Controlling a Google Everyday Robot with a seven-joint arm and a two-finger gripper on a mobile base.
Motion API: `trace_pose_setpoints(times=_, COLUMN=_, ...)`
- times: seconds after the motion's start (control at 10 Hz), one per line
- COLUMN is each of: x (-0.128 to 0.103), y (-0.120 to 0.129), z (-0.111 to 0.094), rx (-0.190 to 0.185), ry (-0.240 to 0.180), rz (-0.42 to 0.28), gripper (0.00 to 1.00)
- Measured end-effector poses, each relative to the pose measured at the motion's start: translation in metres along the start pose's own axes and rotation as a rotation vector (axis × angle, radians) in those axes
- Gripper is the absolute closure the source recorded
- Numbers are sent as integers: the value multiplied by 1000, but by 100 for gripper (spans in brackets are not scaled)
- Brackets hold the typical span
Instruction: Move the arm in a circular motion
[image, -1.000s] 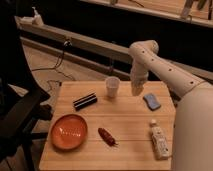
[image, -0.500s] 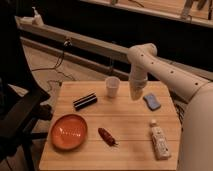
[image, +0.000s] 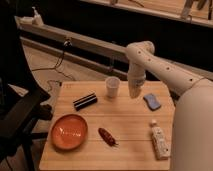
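On the wooden table (image: 90, 150) we see an orange bowl (image: 69, 131) near the front left, a black oblong object (image: 85, 101) behind it, and a white cup (image: 113, 87) upright further back. A red item (image: 106, 136), perhaps a chili pepper, lies mid-table. A blue sponge (image: 152, 101) and a small white bottle (image: 159, 139) lie toward the right edge. The gripper (image: 133, 93) hangs just right of the cup.

White arm (image: 165, 70) bent over wooden table (image: 130, 135), end effector (image: 133, 92) beside cup (image: 112, 87)
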Motion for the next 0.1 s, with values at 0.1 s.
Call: trace_pose_setpoints(times=0.1, x=-5, y=1, z=1, rx=-5, ry=-1, rz=-7, gripper=97)
